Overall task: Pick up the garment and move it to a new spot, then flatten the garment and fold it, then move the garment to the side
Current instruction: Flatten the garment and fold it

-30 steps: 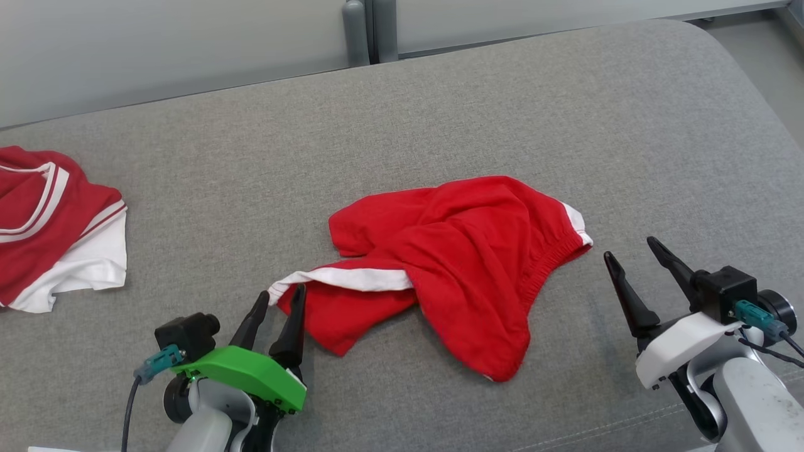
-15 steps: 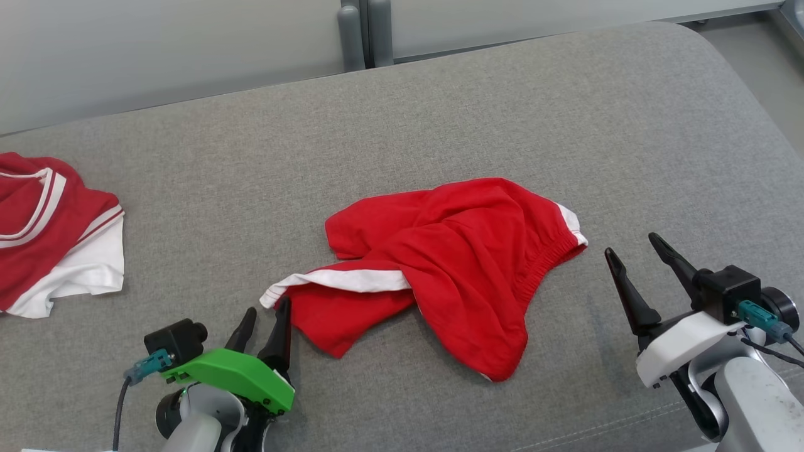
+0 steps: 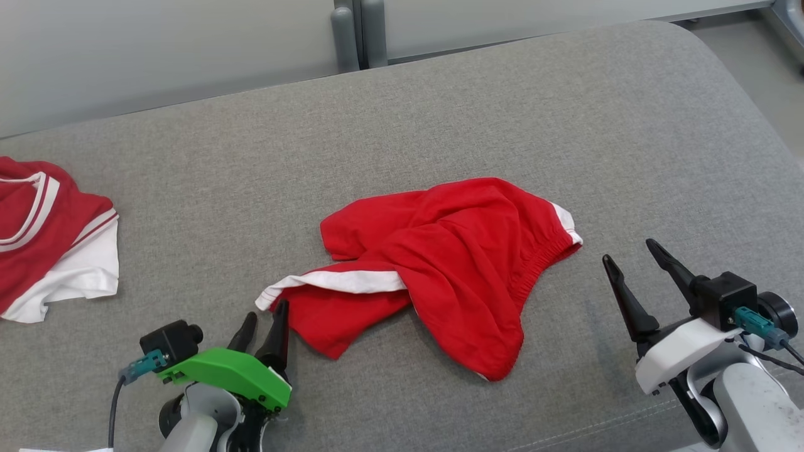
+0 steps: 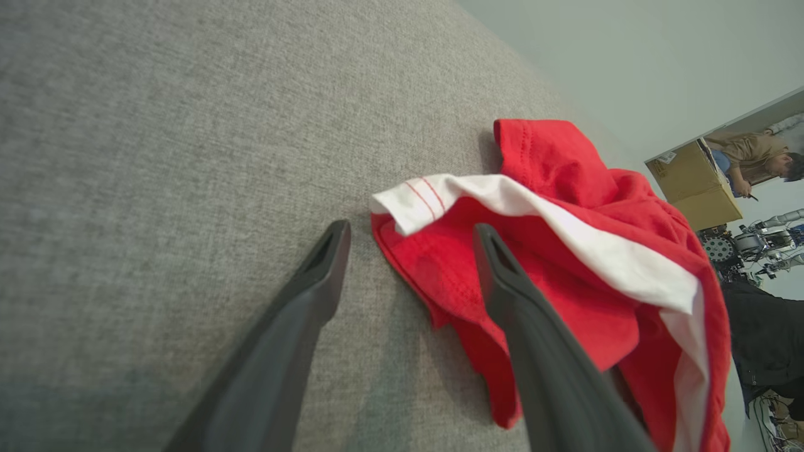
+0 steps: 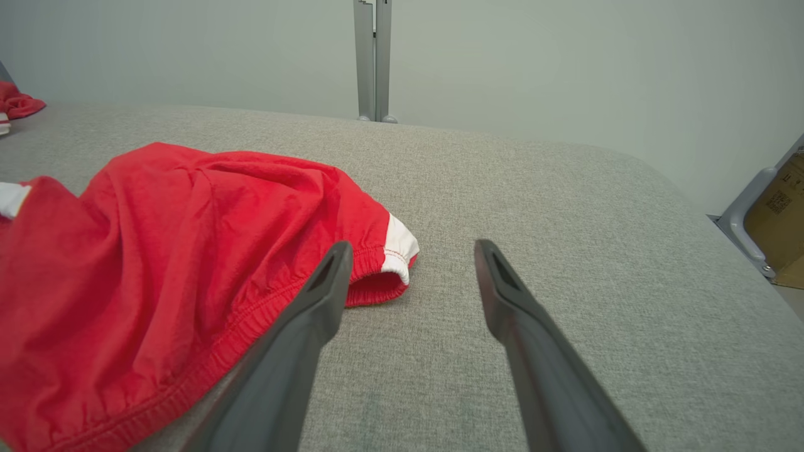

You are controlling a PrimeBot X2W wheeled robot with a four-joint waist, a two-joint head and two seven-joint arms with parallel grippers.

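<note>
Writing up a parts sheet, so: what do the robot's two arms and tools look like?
The left tool wears a bright green cover; the right tool a white cover. Each carries a black camera block with a teal plug and cable, two long dark tapered fingers, on a pale grey forearm.

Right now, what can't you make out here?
- Red shorts: underside and leg layout, head view, hidden by its own folds.
- Second garment: head view, cut off by the left edge.
- Left gripper: whether a finger touches the cloth, left wrist view; the finger covers that spot.
- Cardboard box: right wrist view, cut by the right edge.
</note>
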